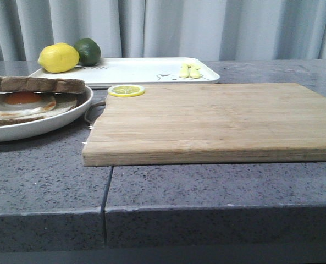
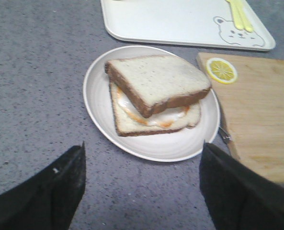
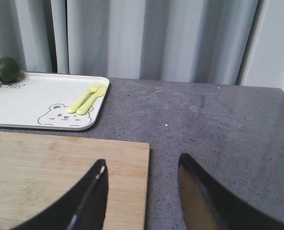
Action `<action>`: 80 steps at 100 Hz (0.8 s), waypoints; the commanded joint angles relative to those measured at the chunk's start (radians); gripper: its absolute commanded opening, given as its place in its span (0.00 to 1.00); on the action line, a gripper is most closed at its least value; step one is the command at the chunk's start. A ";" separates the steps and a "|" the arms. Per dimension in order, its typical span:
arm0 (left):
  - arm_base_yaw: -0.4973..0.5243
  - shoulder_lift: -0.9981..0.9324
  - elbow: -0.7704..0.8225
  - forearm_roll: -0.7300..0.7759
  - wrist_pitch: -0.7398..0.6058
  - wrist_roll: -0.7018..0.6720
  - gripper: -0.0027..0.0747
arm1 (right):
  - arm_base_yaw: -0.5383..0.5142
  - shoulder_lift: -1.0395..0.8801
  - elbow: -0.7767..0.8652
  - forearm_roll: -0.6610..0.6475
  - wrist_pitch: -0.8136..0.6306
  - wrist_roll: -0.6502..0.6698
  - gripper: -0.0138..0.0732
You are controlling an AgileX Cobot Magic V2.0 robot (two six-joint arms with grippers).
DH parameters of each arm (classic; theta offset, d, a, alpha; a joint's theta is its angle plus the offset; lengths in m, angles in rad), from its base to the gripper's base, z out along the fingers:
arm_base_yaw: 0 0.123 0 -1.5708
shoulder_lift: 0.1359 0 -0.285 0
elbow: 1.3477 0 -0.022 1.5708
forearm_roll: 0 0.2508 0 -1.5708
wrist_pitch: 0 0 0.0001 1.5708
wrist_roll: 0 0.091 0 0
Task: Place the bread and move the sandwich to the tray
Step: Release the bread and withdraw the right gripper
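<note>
Counter [image 1: 47, 181]: a grey speckled stone surface with a seam running front to back near its left side.
Wooden board [image 1: 217, 118]: a large rectangle of pale striped wood, lying flat at centre and right.
Tray [image 1: 146, 70]: flat white rectangle with rounded corners, a low rim and a small printed bear face, at the far edge behind the board.
Sandwich [image 2: 153, 93]: on the left, just beside the board's left edge, near side of the tray. Two square pale slices with dark brown crust, a glossy fried egg with orange yolk between them, on a round shallow white plate [image 2: 96, 91]. The top slice sits skewed on the lower one.
Lemon [image 1: 58, 58] and lime [image 1: 88, 51]: a yellow and a dark green fruit, touching, on the tray's far left end.
Fork and spoon [image 3: 86, 99]: small, pale yellow, side by side on the tray's right end.
Lemon slice [image 1: 126, 90]: thin yellow round on the board's far left corner.
Left gripper [image 2: 142, 187]: dark fingers spread wide, holding nothing, above the counter just near of the plate.
Right gripper [image 3: 142, 191]: dark fingers parted, empty, over the board's right edge.
</note>
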 commanded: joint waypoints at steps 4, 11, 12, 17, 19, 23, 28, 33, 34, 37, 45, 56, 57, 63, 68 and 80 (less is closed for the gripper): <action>-0.004 0.067 -0.034 0.106 -0.088 -0.095 0.64 | -0.008 0.003 -0.025 -0.007 -0.080 -0.001 0.57; -0.004 0.108 -0.034 0.126 -0.105 -0.111 0.64 | -0.008 0.003 -0.025 -0.007 -0.080 -0.001 0.57; -0.004 0.123 -0.034 0.126 -0.109 -0.111 0.64 | -0.008 0.003 -0.025 -0.007 -0.080 -0.001 0.57; -0.004 0.152 -0.034 0.119 -0.124 -0.111 0.64 | -0.008 0.003 -0.025 -0.007 -0.080 -0.001 0.57; -0.004 0.173 -0.034 0.115 -0.134 -0.111 0.64 | -0.008 0.003 -0.025 -0.007 -0.080 -0.001 0.57; -0.004 0.200 -0.034 0.113 -0.147 -0.111 0.64 | -0.008 0.003 -0.025 -0.007 -0.080 -0.001 0.57; -0.004 0.238 -0.034 0.113 -0.168 -0.111 0.64 | -0.008 0.003 -0.025 -0.007 -0.080 -0.001 0.57; -0.004 0.274 -0.034 0.108 -0.189 -0.111 0.64 | -0.008 0.003 -0.025 -0.007 -0.079 -0.001 0.57; -0.004 0.279 -0.034 0.108 -0.194 -0.111 0.64 | -0.008 0.003 -0.025 -0.007 -0.079 -0.001 0.57; -0.004 0.307 -0.034 0.108 -0.205 -0.111 0.64 | -0.008 0.003 -0.025 -0.007 -0.077 -0.001 0.57; -0.004 0.365 -0.034 0.106 -0.233 -0.111 0.64 | -0.008 0.003 -0.025 -0.007 -0.076 -0.001 0.57; -0.004 0.435 -0.034 0.098 -0.269 -0.111 0.64 | -0.008 0.003 -0.025 -0.007 -0.076 -0.001 0.57; -0.004 0.439 -0.034 0.098 -0.274 -0.111 0.64 | -0.008 0.003 -0.025 -0.007 -0.076 -0.001 0.57; -0.004 0.471 -0.034 0.091 -0.294 -0.111 0.64 | -0.008 0.003 -0.025 -0.007 -0.076 -0.001 0.57; -0.004 0.493 -0.034 0.089 -0.311 -0.111 0.64 | -0.008 0.003 -0.025 -0.007 -0.076 -0.001 0.57; -0.004 0.539 -0.034 0.074 -0.346 -0.111 0.64 | -0.008 0.003 -0.025 -0.007 -0.076 -0.001 0.57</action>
